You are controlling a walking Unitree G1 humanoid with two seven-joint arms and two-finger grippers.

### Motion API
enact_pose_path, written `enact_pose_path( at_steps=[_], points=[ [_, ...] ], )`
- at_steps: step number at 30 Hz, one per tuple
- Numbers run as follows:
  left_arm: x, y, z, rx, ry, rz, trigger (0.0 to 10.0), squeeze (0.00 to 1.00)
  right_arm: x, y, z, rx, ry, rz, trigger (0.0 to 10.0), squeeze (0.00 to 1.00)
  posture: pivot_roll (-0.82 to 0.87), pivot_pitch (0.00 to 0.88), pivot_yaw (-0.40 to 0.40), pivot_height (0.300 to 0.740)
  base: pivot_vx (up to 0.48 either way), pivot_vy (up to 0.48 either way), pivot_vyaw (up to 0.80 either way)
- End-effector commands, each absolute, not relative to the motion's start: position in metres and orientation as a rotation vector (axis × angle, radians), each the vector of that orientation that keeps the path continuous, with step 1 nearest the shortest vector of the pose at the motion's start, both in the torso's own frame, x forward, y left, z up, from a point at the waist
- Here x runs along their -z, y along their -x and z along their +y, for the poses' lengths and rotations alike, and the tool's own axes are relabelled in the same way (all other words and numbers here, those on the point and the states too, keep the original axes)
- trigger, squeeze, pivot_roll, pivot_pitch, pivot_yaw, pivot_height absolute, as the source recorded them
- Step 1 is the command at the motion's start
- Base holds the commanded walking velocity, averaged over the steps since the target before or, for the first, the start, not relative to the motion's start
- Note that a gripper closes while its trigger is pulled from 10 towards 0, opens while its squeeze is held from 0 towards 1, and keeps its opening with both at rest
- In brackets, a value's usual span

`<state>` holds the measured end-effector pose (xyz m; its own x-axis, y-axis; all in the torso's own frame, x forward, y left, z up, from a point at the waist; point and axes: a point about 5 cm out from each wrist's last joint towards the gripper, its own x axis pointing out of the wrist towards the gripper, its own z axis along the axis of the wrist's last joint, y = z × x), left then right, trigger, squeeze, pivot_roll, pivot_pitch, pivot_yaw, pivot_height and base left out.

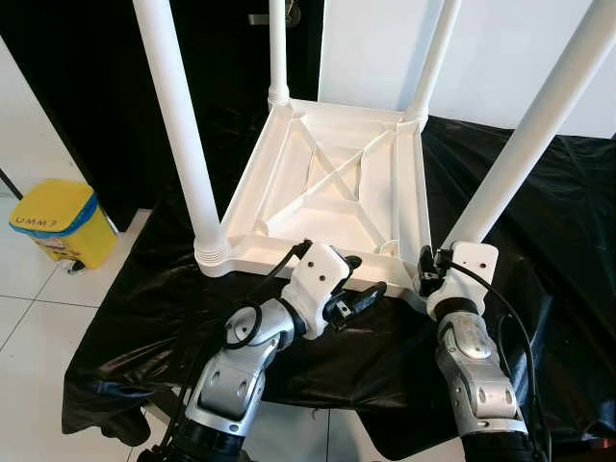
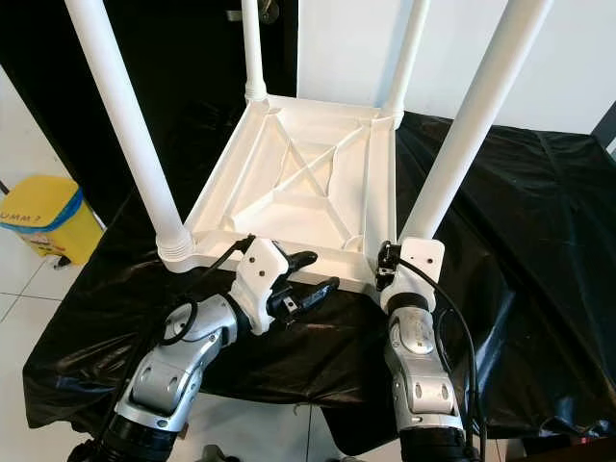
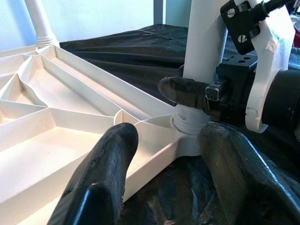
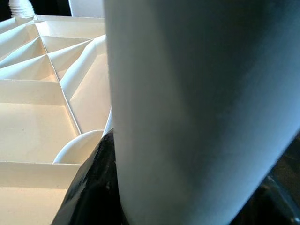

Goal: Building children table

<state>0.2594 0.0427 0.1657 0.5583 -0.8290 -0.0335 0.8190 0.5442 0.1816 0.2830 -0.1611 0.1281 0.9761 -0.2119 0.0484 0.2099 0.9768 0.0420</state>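
Beside table (image 1: 327, 183), yellow bin (image 1: 60, 221)

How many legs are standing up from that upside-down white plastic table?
4: one white tubular leg at each corner of the table. Near left, far left, far right, and near right, whose base the right gripper's fingers clasp.

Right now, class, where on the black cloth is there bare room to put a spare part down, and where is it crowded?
Free: the black cloth right of the near right leg, and the strip left of the near left leg. Crowded: the tabletop's near edge, where the left claw hovers open and the right claw grips the near right leg.
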Motion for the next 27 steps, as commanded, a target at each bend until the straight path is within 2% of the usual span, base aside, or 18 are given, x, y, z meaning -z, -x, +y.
enact_pose_path(
  at_steps=[1, 4, 5, 14, 19, 20, 21, 24, 27],
  points=[
    [-0.165, -0.262, 0.044, 0.890, -0.177, -0.055, 10.0, 0.00, -0.118, -0.279, -0.169, 0.249, -0.028, 0.002, 10.0, 0.00, 0.01, 0.062, -0.070, 0.740, 0.000, 0.000, 0.00],
    [-0.166, -0.263, 0.044, 0.886, -0.177, -0.056, 10.0, 0.00, -0.119, -0.279, -0.168, 0.234, -0.026, -0.006, 10.0, 0.00, 0.01, 0.067, -0.070, 0.740, 0.000, 0.000, 0.00],
    [-0.166, -0.262, 0.044, 0.885, -0.177, -0.056, 10.0, 0.00, -0.119, -0.279, -0.168, 0.232, -0.026, -0.007, 10.0, 1.00, 0.00, 0.068, -0.069, 0.740, 0.000, 0.000, 0.00],
    [-0.166, -0.263, 0.043, 0.894, -0.178, -0.055, 10.0, 0.00, -0.123, -0.276, -0.175, 0.143, 0.009, -0.035, 10.0, 1.00, -0.01, 0.070, -0.060, 0.740, 0.000, 0.000, 0.00],
    [-0.167, -0.264, 0.044, 0.895, -0.181, -0.058, 10.0, 0.00, -0.127, -0.275, -0.184, -0.028, 0.005, -0.056, 10.0, 1.00, 0.00, 0.072, -0.058, 0.740, 0.000, 0.000, 0.00],
    [-0.167, -0.264, 0.043, 0.895, -0.181, -0.057, 10.0, 0.00, -0.128, -0.276, -0.185, -0.075, 0.007, -0.058, 10.0, 0.64, -0.01, 0.072, -0.056, 0.740, 0.000, 0.000, 0.00],
    [-0.167, -0.263, 0.043, 0.896, -0.181, -0.057, 10.0, 0.00, -0.129, -0.277, -0.186, -0.129, 0.015, -0.063, 10.0, 0.00, -0.01, 0.072, -0.056, 0.740, 0.000, 0.000, 0.00],
    [-0.167, -0.263, 0.043, 0.897, -0.181, -0.056, 10.0, 0.00, -0.131, -0.277, -0.187, -0.179, 0.028, -0.068, 10.0, 0.00, -0.01, 0.072, -0.056, 0.740, 0.000, 0.000, 0.00],
    [-0.168, -0.264, 0.042, 0.898, -0.179, -0.059, 10.0, 0.00, -0.137, -0.290, -0.201, -0.239, 0.076, -0.062, 10.0, 0.00, -0.01, 0.077, -0.058, 0.740, 0.000, 0.000, 0.00]
  ],
)
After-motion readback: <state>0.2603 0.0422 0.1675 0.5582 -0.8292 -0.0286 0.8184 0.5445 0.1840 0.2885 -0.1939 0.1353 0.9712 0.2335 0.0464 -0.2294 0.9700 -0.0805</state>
